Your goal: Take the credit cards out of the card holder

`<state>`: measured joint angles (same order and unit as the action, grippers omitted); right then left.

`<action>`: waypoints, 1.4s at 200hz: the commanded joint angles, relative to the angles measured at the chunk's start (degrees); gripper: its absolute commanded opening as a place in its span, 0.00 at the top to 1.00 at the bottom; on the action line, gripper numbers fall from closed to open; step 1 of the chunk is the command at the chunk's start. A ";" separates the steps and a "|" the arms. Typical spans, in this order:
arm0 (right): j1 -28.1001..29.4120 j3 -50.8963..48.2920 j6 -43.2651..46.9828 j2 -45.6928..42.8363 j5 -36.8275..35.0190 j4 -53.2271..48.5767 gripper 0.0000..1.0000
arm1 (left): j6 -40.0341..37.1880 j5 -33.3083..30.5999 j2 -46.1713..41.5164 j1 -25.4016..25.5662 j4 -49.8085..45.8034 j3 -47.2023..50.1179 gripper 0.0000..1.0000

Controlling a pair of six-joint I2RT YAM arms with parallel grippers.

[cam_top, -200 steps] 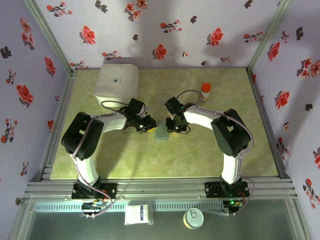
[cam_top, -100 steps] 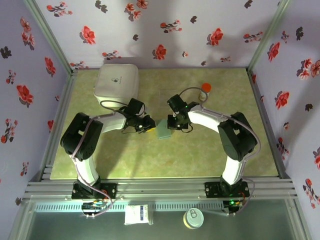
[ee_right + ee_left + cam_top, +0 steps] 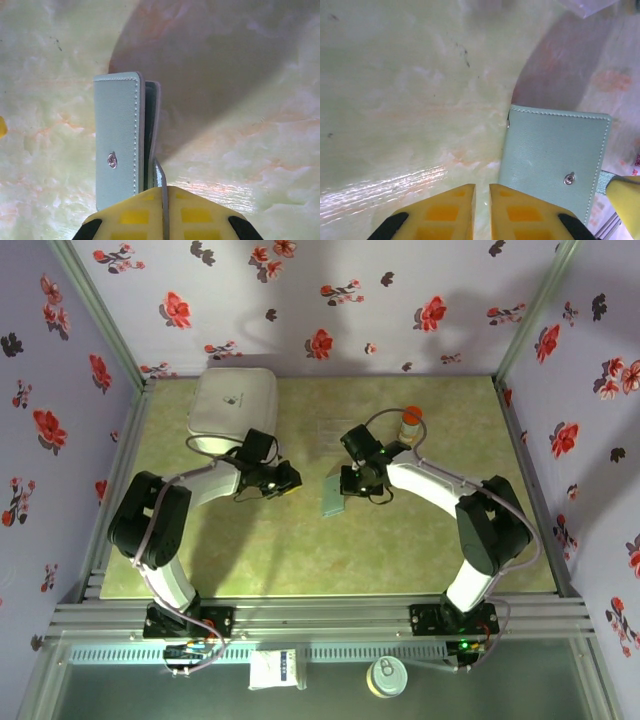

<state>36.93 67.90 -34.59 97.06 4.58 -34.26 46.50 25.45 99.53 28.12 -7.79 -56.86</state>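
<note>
Green marbled surface (image 3: 250, 550) inside floral walls carries a white box (image 3: 235, 400) and an orange-capped bottle (image 3: 410, 420) toward the far side. Card holder (image 3: 117, 140) sits near the centre at a tilt, stud (image 3: 112, 160) facing outward, panels slightly parted. Right end effector (image 3: 162, 192) is pressed together, pinching a thin edge that appears to be the closure strap. Left end effector (image 3: 481, 195) sits just beside the card holder, fingers nearly together, holding nothing
</note>
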 commanded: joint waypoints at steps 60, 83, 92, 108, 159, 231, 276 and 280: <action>5.35 7.83 -3.00 2.28 -2.57 -3.97 0.95 | -3.00 1.45 -3.53 -2.53 -1.33 2.60 0.86; 6.55 10.08 -3.71 3.36 -4.13 -5.19 0.94 | -4.10 1.70 -3.39 -2.87 -1.89 3.46 0.87; 6.75 10.74 -4.02 3.94 -3.86 -5.29 0.94 | -4.61 2.33 -2.62 -3.03 -2.37 3.51 0.87; 7.08 11.95 -4.09 5.03 -3.25 -5.33 0.94 | -5.19 3.80 -0.83 -3.07 -3.02 3.62 0.87; 7.81 13.59 -3.86 5.67 -2.99 -5.75 0.94 | -4.84 1.90 -1.44 -4.26 -1.70 6.67 0.89; 7.02 11.96 -1.77 3.77 -4.75 -7.41 0.93 | -4.16 4.41 -1.73 -3.37 -0.65 4.79 0.91; 3.96 6.96 -1.33 1.85 -6.18 -7.22 0.93 | -4.45 4.36 1.55 -1.36 -1.29 1.35 0.93; 3.67 6.37 -1.25 1.73 -6.32 -6.87 0.93 | -4.39 4.37 1.89 -1.17 -1.20 1.12 0.94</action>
<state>42.57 77.56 -36.99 100.92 0.60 -39.59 43.03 28.73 99.44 25.93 -8.69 -53.45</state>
